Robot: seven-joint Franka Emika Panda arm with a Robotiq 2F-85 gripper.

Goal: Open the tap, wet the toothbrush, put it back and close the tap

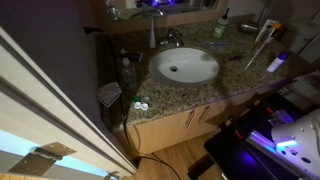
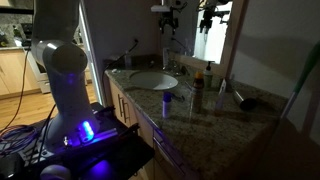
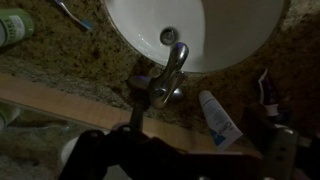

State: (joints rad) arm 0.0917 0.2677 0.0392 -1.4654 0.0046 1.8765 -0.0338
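The tap [image 3: 168, 78] is a small chrome faucet behind the white oval basin [image 3: 240, 40], with its lever on top; no water shows. In the wrist view it lies just ahead of my gripper [image 3: 185, 160], slightly toward the left finger. The dark fingers [image 3: 92, 155] stand wide apart, open, with nothing between them. In an exterior view the gripper [image 2: 166, 12] hangs high above the tap [image 2: 172, 62]. A thin object that may be the toothbrush [image 3: 74, 14] lies on the granite beside the basin, too small to be sure.
A slim white tube [image 3: 218, 118] stands close beside the tap. A green bottle [image 3: 10, 26] sits at the counter's far end. A wooden ledge [image 3: 60, 100] runs behind the tap. A mirror [image 2: 215, 30] and wall back the counter, with cups and bottles [image 2: 222, 95] on the granite.
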